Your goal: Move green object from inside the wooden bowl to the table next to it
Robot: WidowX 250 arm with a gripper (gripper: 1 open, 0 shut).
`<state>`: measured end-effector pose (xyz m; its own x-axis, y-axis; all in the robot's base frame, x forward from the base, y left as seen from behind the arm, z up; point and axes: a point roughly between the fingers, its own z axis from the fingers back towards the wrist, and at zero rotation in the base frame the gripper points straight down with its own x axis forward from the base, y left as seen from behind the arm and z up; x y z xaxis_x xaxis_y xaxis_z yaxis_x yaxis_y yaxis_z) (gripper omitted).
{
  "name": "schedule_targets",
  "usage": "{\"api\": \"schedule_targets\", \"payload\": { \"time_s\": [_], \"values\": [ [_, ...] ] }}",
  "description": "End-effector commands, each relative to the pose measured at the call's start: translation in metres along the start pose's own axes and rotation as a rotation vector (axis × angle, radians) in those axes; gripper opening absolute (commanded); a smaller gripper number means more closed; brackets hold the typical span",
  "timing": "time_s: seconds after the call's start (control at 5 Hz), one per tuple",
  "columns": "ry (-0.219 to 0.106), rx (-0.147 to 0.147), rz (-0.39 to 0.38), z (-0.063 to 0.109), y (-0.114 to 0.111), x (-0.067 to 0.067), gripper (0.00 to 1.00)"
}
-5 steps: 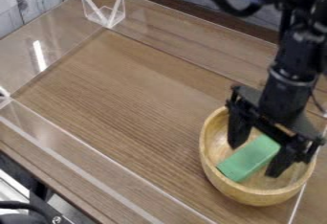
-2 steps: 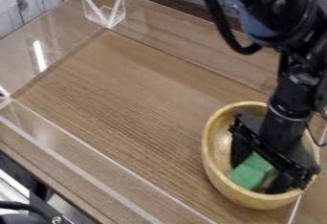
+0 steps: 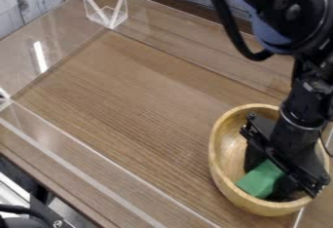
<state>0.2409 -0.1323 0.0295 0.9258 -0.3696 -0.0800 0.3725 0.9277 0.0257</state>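
Observation:
The wooden bowl [image 3: 232, 134] sits at the table's near right corner. Inside it lies the green object [image 3: 264, 181], a flat bright green block, at the bowl's near side. My black gripper [image 3: 278, 166] reaches down into the bowl, its fingers [image 3: 255, 157] standing on either side of the block's upper part. The jaws look closed against the green block. The block's far end is hidden behind the gripper. The brown wood-grain table [image 3: 130, 95] stretches to the left of the bowl.
Low clear acrylic walls [image 3: 58, 159] edge the table along the front and left. A clear bracket [image 3: 105, 11] stands at the far left corner. The bowl sits close to the right front wall; open tabletop lies to its left.
The gripper has dropped deeper into the bowl and drawn its fingers in around the green block. The bowl and block have shifted slightly toward the near right.

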Motion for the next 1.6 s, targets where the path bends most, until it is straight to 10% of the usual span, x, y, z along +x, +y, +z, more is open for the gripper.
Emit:
{"api": "schedule_targets", "payload": {
  "time_s": [0.0,1.0,1.4],
  "values": [
    [-0.057,0.01,0.015,0.022,0.001,0.006,0.0],
    [-0.122,0.038,0.087,0.049,0.004,0.012,0.0],
    [-0.133,0.041,0.143,0.02,-0.002,0.023,0.0]
  ]
}}
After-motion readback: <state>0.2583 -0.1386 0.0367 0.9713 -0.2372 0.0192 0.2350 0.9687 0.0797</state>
